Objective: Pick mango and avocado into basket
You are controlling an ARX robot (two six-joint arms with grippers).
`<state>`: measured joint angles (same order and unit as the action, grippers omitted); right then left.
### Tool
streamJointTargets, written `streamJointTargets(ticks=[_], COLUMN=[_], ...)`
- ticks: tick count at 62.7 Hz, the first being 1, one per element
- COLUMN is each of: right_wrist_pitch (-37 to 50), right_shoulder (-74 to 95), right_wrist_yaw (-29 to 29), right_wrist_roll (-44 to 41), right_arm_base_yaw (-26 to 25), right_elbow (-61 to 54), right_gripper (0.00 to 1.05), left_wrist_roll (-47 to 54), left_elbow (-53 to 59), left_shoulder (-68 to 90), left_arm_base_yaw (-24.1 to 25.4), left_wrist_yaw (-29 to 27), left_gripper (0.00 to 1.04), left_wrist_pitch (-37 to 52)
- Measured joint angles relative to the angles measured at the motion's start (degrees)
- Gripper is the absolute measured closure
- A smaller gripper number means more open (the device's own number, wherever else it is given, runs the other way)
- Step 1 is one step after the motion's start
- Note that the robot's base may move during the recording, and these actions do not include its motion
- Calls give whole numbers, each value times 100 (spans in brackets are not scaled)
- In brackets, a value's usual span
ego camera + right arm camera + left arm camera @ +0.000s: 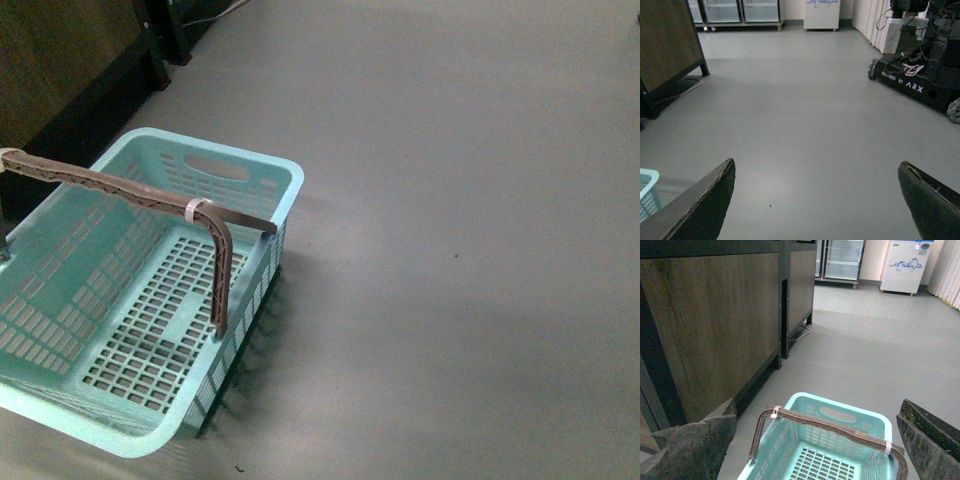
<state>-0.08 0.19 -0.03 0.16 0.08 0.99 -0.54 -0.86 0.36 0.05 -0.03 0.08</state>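
Observation:
The light teal basket (268, 172) stands on the grey floor at the left of the front view, empty, with its brown ribbed handle (150, 195) raised across it. The left wrist view shows the basket (850, 416) below my left gripper (817, 412), which is open and empty above it. My right gripper (816, 167) is open and empty over bare floor; a corner of the basket (647, 192) shows at that view's edge. Neither arm shows in the front view. The mango and the avocado are out of view.
A dark wooden cabinet (715, 325) on black legs stands close beside the basket, also in the front view (60, 50). Glass-door fridges (840, 260) and a white chest freezer (905, 265) line the far wall. Another ARX robot base (920, 75) stands off to one side.

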Motion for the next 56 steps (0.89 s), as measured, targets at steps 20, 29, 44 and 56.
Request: streamJointTargets(ticks=[20,29,44,56], right_wrist_pitch=[-2,-2,0,0], right_shoulder=[0,0,0,-2], right_wrist_yaw=[0,0,2,0], right_wrist_roll=[0,0,0,0], right_arm_base_yaw=[0,0,0,0], right_elbow=[0,0,0,0], right_gripper=[9,9,9,9], left_wrist_roll=[-2,0,-3091,-4621], left_elbow=[0,0,-966,-1270], left_shoulder=[0,0,1794,3440], left_arm_base_yaw=[0,0,179,70], left_wrist_yaw=[-2,-2,1576,1147], left_gripper=[8,8,8,8], left_wrist_pitch=[0,0,-1832,-382])
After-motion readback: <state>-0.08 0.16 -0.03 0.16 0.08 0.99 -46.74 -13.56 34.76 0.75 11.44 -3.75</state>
